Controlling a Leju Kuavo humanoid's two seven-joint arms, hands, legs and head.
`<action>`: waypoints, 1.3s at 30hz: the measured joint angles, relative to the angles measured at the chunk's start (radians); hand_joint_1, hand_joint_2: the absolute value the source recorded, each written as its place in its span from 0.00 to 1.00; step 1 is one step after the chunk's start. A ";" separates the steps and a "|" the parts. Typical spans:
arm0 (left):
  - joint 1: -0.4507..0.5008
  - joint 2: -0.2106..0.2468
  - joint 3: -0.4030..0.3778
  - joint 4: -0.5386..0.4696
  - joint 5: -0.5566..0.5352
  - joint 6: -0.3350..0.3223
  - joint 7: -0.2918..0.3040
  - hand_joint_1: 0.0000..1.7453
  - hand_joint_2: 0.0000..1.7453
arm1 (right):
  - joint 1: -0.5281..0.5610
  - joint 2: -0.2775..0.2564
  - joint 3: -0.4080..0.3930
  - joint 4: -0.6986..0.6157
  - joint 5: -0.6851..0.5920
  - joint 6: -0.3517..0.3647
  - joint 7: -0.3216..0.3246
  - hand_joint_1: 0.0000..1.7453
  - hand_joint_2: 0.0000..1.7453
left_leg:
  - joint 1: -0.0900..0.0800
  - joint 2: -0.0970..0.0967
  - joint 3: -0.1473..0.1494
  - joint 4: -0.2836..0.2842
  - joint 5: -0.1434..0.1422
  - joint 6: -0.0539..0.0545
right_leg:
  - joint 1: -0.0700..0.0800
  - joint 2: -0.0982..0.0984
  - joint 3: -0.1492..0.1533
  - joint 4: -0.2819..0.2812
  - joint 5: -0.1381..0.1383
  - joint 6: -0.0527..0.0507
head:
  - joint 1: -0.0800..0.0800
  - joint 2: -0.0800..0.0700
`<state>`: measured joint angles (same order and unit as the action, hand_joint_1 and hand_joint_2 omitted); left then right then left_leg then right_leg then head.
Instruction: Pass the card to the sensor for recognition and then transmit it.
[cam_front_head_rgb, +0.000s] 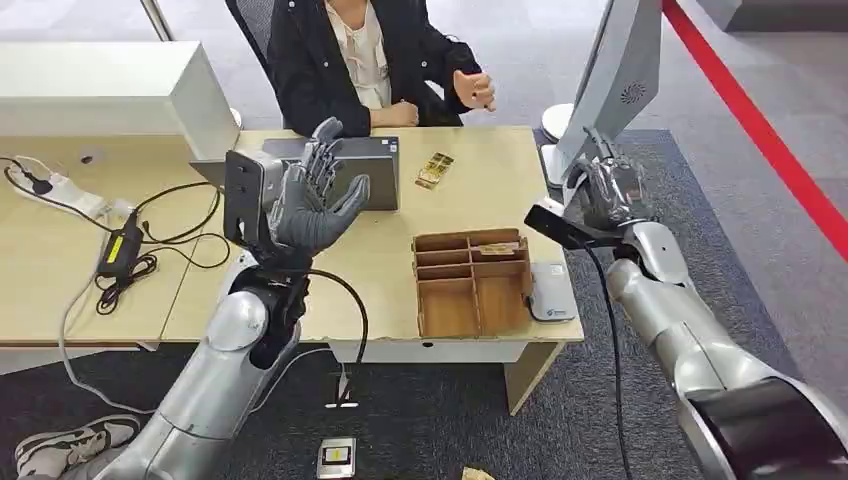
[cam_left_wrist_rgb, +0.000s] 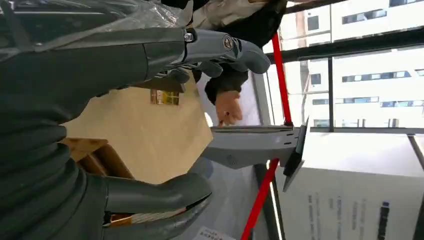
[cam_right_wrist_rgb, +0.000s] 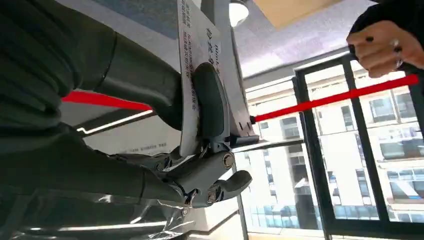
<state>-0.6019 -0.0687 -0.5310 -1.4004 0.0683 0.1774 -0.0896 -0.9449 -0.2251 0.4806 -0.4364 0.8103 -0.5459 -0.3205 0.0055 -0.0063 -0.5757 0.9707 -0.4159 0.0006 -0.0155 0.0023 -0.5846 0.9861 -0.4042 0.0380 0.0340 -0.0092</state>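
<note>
The right hand (cam_front_head_rgb: 610, 190) pinches a white card (cam_right_wrist_rgb: 192, 65) between thumb and fingers, raised beside the grey sensor stand (cam_front_head_rgb: 615, 80) off the worktop's (cam_front_head_rgb: 300, 290) right end. The left hand (cam_front_head_rgb: 310, 200) hovers above the worktop, fingers spread, holding nothing.

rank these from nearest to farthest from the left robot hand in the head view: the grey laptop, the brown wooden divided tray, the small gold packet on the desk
1. Grey laptop: right behind the raised, empty left robot hand, partly overlapped by it.
2. Small gold packet: on the desk to the right of the laptop, toward the seated person.
3. Brown wooden divided tray: near the desk's front edge, toward the robot's right.
The packet and tray are fairly close to call.
</note>
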 joint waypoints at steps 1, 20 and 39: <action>0.002 0.002 0.000 -0.003 0.000 0.002 0.000 0.00 1.00 | 0.015 -0.008 0.000 -0.007 -0.001 0.001 0.000 1.00 1.00 | 0.000 0.000 0.000 0.000 0.000 0.000 | 0.000 0.000 0.000 0.000 0.000 0.000 | 0.000 0.000; 0.016 0.017 0.000 -0.031 0.006 -0.037 0.000 0.00 1.00 | 0.168 -0.056 0.001 -0.139 0.040 0.080 0.041 1.00 1.00 | 0.000 0.001 0.000 0.000 0.000 0.000 | 0.000 0.000 0.000 0.000 0.000 0.000 | 0.000 0.000; 0.041 0.023 0.000 -0.031 -0.002 -0.037 -0.013 0.00 1.00 | 0.286 -0.046 0.011 -0.195 0.031 0.117 0.069 1.00 1.00 | 0.000 0.001 0.000 0.000 0.000 0.000 | 0.000 0.000 0.000 0.000 0.000 0.000 | 0.000 0.000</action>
<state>-0.5605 -0.0458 -0.5310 -1.4317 0.0664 0.1408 -0.1022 -0.6588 -0.2716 0.4921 -0.6317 0.8408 -0.4292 -0.2510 0.0057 -0.0057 -0.5759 0.9703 -0.4159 0.0006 -0.0153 0.0023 -0.5847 0.9863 -0.4042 0.0380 0.0340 -0.0092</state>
